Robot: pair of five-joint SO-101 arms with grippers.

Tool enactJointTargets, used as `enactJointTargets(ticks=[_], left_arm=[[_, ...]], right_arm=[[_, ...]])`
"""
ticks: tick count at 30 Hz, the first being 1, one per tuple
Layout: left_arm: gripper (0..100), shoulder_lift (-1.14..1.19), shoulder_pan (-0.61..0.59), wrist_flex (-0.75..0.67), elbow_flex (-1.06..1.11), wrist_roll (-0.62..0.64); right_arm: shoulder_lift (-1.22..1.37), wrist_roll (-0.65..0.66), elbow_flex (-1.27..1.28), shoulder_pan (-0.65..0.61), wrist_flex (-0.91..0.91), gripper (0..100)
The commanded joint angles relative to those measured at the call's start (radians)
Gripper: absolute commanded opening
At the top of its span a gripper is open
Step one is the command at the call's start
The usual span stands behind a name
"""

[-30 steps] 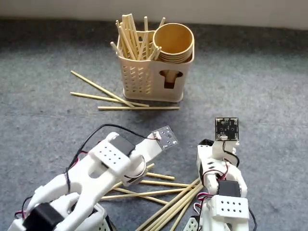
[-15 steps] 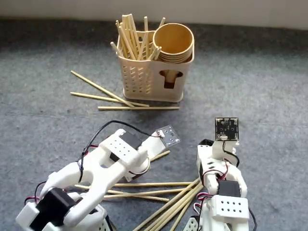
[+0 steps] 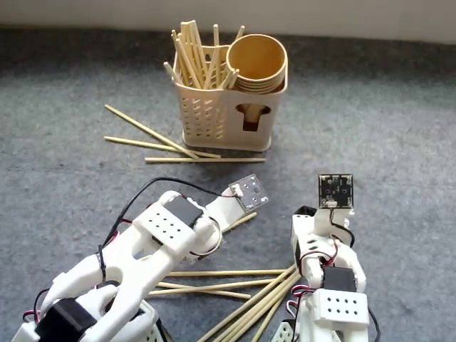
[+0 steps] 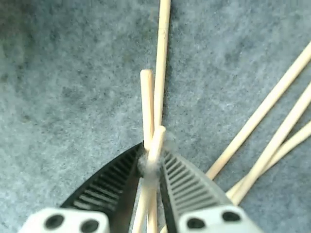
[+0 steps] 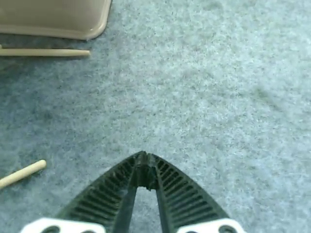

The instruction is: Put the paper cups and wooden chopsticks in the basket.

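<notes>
Between the left jaws, pinched, two chopsticks (image 4: pixel 147 109) point lengthwise straight out ahead; the right jaws are pressed together.

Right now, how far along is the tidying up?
Done: the paper cups sit stacked in the basket with a bundle of chopsticks. In hand: the left claw is shut on what look like two pinched chopsticks; the right claw is shut, empty. Left: three loose chopsticks beside the basket, and scattered chopsticks near the arms.
</notes>
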Motion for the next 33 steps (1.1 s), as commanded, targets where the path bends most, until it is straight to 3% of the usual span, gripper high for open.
enactJointTargets(ticks=[1,13,17,33], left_arm=[[1,-0.025,-0.018,0.011,-0.033,0.011],[1,-0.031,-0.065,0.035,-0.094,0.011],[1,-0.031,-0.131,0.121,-0.213,0.009],[1,-0.031,-0.137,0.315,-0.648,0.011]], right_arm=[[-0.012,0.002,-0.002,0.002,-0.025,0.6],[-0.012,0.002,-0.002,0.002,-0.025,0.6],[-0.012,0.002,-0.002,0.002,-0.025,0.6],[-0.012,0.002,-0.001,0.002,-0.025,0.6]])
